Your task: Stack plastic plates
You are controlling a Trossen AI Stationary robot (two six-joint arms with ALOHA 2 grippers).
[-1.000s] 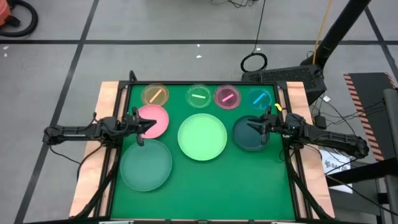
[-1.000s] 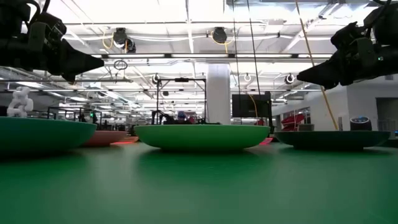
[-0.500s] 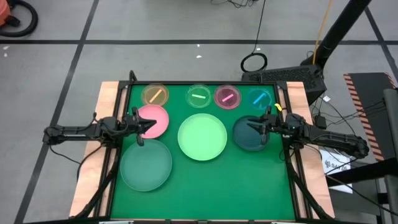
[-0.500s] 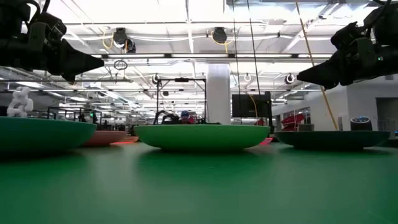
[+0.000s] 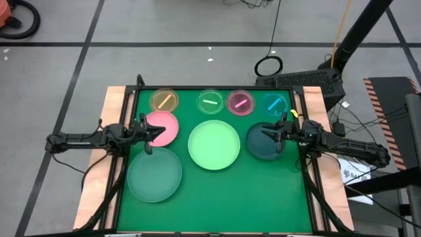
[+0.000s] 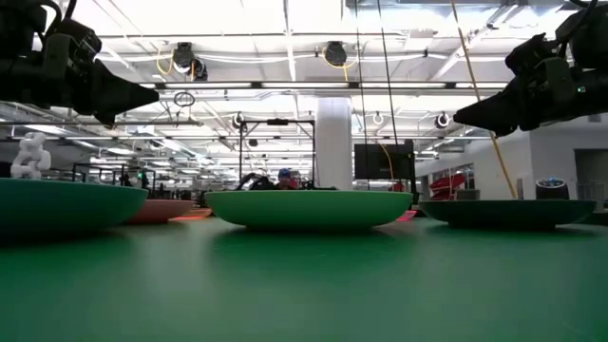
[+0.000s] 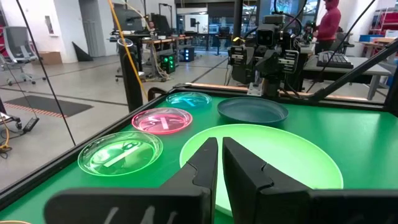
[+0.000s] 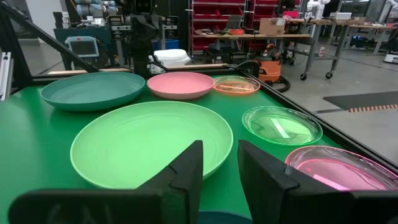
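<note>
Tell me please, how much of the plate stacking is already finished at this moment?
Nothing looks stacked: the light green plate, frosted plate, pink plate and dark teal plate each lie alone, as do the four small plates along the far edge. Nothing is in hand: the left pincer hangs shut over the pink plate, the right pincer above the teal one, its fingers apart. All the stacking is left.

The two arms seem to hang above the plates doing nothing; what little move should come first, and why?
Probably the left gripper should open and dip toward the pink plate beneath it: its fingers are shut, nothing is held, and no plates are stacked. The right gripper hovers over the dark teal plate.
</note>
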